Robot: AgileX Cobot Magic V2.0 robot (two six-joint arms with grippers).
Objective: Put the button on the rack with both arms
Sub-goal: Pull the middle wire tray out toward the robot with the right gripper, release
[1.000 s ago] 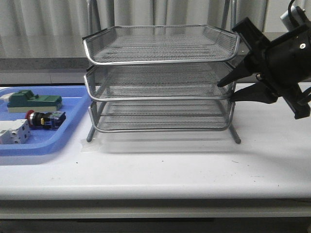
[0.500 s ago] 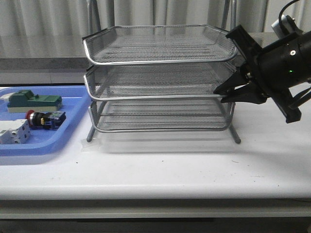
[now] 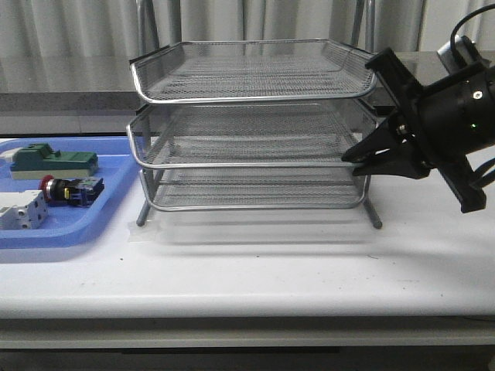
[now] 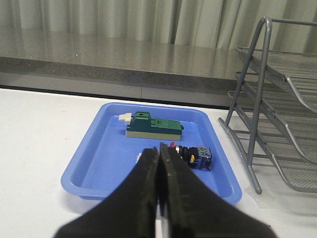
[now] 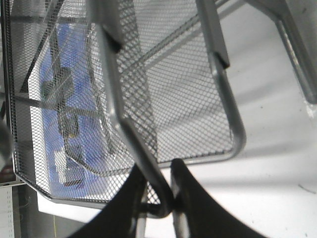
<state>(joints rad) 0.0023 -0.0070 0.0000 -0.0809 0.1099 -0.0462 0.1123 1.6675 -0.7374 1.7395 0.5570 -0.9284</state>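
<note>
The button, red cap and black body, lies on its side in the blue tray; it also shows in the left wrist view. The three-tier wire-mesh rack stands mid-table. My right gripper is at the rack's right side, shut on the rim of the middle tier, as the right wrist view shows. My left gripper is shut and empty, hovering short of the blue tray; it is out of the front view.
A green block and a white terminal block lie in the blue tray beside the button. The rack's legs and frame stand just right of the tray. Curtains and a grey ledge run behind the table.
My right gripper moved in from the right and shut on the middle tier's rim. The middle tier has slid out a little toward the front.
</note>
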